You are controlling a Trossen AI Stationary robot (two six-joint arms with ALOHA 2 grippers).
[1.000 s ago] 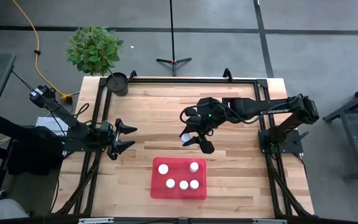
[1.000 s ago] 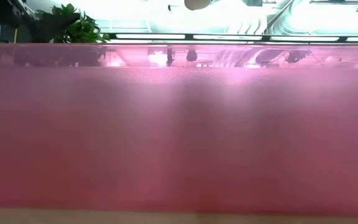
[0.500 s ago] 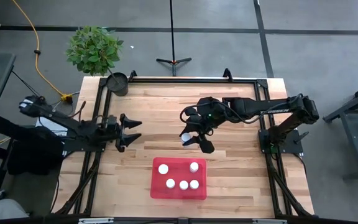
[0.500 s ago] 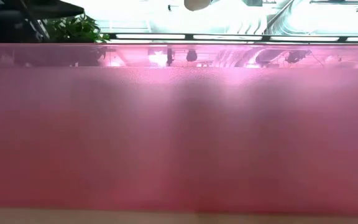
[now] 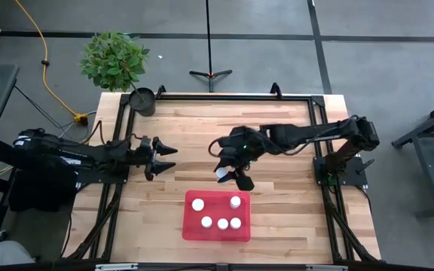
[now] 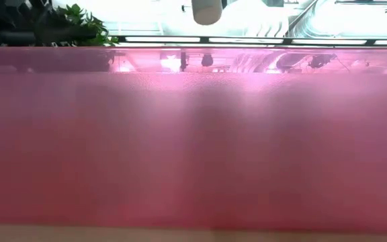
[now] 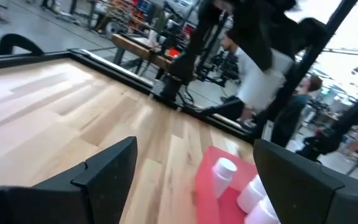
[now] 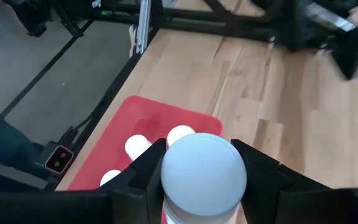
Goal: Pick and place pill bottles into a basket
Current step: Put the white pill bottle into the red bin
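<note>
- From the high view I see the pale plank table [image 5: 194,124] on a grey floor, with a potted plant [image 5: 114,60] and a small dark pot [image 5: 142,100] at its far left corner, and a tripod stand [image 5: 210,73] beyond the far edge
- The red basket [image 5: 217,233] sits near the front edge with five pill bottles [image 5: 222,223] standing in it, white caps up
- My right gripper [image 5: 228,173] hangs just behind the basket's far rim, jaws closed on a sixth bottle [image 5: 221,177]; my left gripper [image 5: 164,157] is over bare table well to the basket's left, jaws spread wide and holding nothing
- The low view is almost wholly filled by the translucent basket wall [image 6: 193,148]; I can't make out anything inside it, only plant leaves [image 6: 79,23] and the held bottle [image 6: 207,10] cut off at the top edge
- In the left wrist view I see the parted fingers [image 7: 107,171] with bare planks between them, the basket corner [image 7: 207,180] and blurred caps [image 7: 224,169] beyond, and a cluttered room behind
- In the right wrist view the held bottle's cap [image 8: 204,171] sits tight between my fingers [image 8: 148,165], above the basket [image 8: 135,121], hiding part of it
</note>
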